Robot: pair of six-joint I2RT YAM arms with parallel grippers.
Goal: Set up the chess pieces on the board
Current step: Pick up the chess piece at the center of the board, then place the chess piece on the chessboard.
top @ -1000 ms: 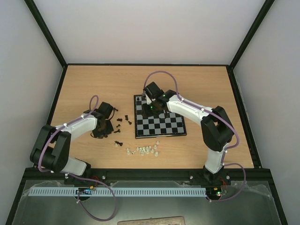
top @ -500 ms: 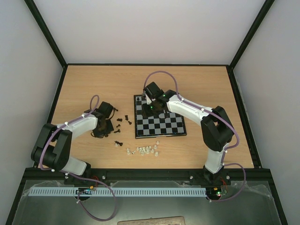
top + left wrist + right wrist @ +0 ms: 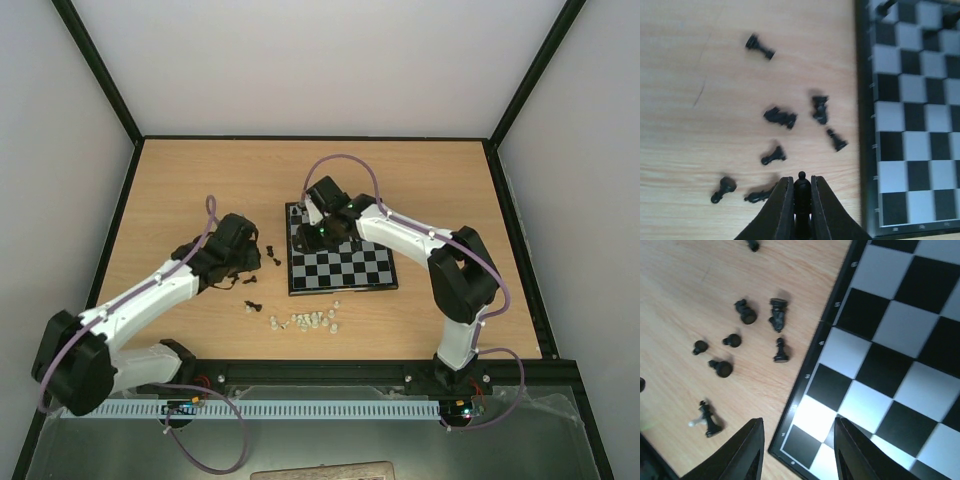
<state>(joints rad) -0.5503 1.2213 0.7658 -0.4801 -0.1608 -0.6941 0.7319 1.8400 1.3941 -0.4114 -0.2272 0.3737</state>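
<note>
My left gripper [image 3: 801, 186] is shut on one small black chess piece [image 3: 801, 192], held above the wood just left of the board [image 3: 910, 125]. Several black pieces [image 3: 780, 117] lie scattered on the table beneath it. Two black pieces [image 3: 885, 6] stand at the board's far edge. My right gripper [image 3: 797, 440] is open and empty over the board's corner [image 3: 880, 340], with more loose black pieces [image 3: 777, 314] on the wood beside it. In the top view the left gripper [image 3: 245, 262] is left of the board [image 3: 340, 258] and the right gripper [image 3: 306, 232] is at its far left corner.
A cluster of whitish translucent pieces [image 3: 305, 321] lies on the table in front of the board. Two black pieces [image 3: 251, 305] lie near them. Black frame rails edge the table on all sides.
The left arm has stretched out and its gripper has moved right toward the board. The right gripper has shifted slightly left at the board's corner.
</note>
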